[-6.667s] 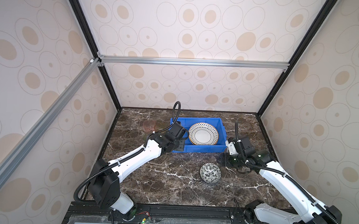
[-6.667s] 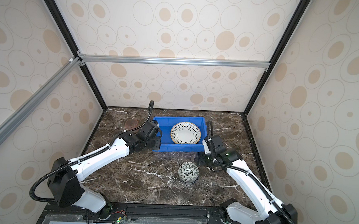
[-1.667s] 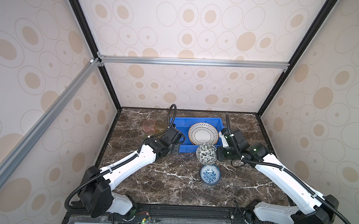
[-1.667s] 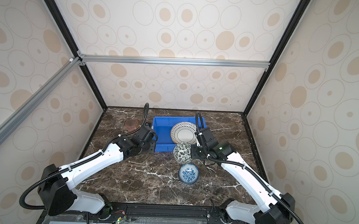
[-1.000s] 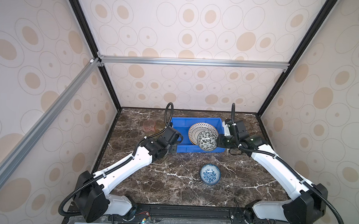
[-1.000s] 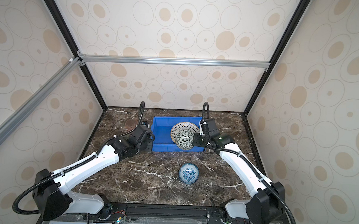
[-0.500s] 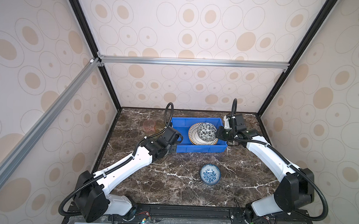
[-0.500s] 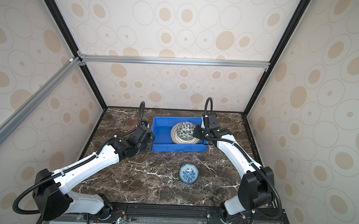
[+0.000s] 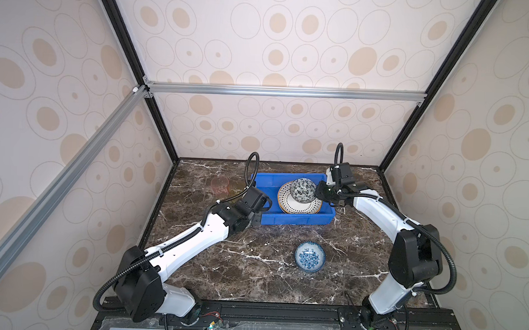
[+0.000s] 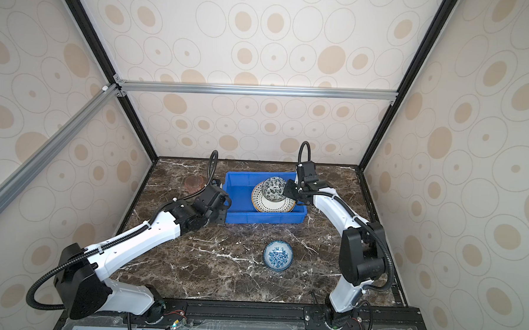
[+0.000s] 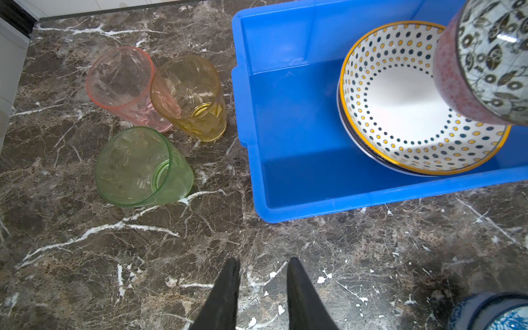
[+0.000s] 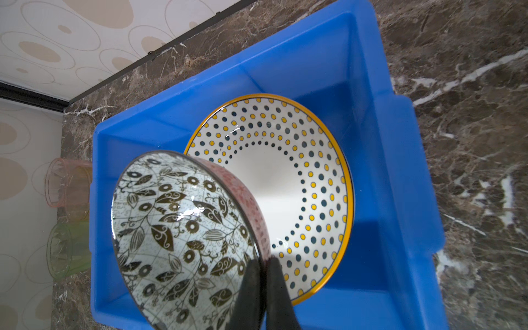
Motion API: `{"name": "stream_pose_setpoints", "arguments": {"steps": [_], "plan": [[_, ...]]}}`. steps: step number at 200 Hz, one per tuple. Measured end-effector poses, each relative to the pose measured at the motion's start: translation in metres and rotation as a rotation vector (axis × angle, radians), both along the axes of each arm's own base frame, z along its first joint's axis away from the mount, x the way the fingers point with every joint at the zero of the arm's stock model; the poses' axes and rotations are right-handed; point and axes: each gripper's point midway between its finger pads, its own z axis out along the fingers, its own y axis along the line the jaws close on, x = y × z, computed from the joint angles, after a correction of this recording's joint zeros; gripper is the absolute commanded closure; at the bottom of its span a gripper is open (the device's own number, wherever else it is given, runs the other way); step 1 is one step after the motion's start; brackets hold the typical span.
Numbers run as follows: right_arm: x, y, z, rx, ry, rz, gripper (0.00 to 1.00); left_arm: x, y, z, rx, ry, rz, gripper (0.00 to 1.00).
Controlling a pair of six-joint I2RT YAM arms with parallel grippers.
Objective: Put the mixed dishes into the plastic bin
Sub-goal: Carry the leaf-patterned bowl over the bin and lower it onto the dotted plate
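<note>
My right gripper (image 12: 264, 261) is clamped on the rim of the black-and-white floral ceramic bowl (image 12: 177, 228). It holds the bowl tilted above the yellow-rimmed dotted round plate (image 12: 285, 177), which lies inside the bright blue rectangular plastic bin (image 12: 368, 85). My left gripper (image 11: 263, 260) hangs over the brown marble table (image 11: 371, 257) at the bin's front-left corner, jaws slightly apart and empty.

The pink translucent tumbler (image 11: 123, 83), amber translucent tumbler (image 11: 188, 97) and green translucent tumbler (image 11: 137, 165) are outside the bin, beside its left wall. The blue-and-white ceramic bowl (image 9: 309, 259) sits in front of the bin, well apart.

Right arm (image 9: 374, 209) reaches forward with jaws pinched shut (wrist tilted), left arm (image 9: 192, 239) stretched low, jaws slightly parted.
</note>
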Motion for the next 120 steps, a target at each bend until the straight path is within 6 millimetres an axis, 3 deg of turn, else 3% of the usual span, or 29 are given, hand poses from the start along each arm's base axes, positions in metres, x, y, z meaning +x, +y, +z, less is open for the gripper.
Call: {"name": "stream_pose_setpoints", "arguments": {"steps": [39,86,120], "plan": [[0.013,0.000,-0.013,0.019,0.027,-0.003,1.00,0.002,-0.001,0.000,0.005,0.000,-0.003,0.70],[0.023,-0.013,-0.028,0.026,0.061,-0.040,1.00,0.006,-0.004,0.008,-0.004,-0.015,-0.003,0.70],[0.028,-0.009,-0.037,0.037,0.077,-0.033,1.00,0.009,-0.006,0.005,0.003,-0.008,-0.002,0.70]]}}
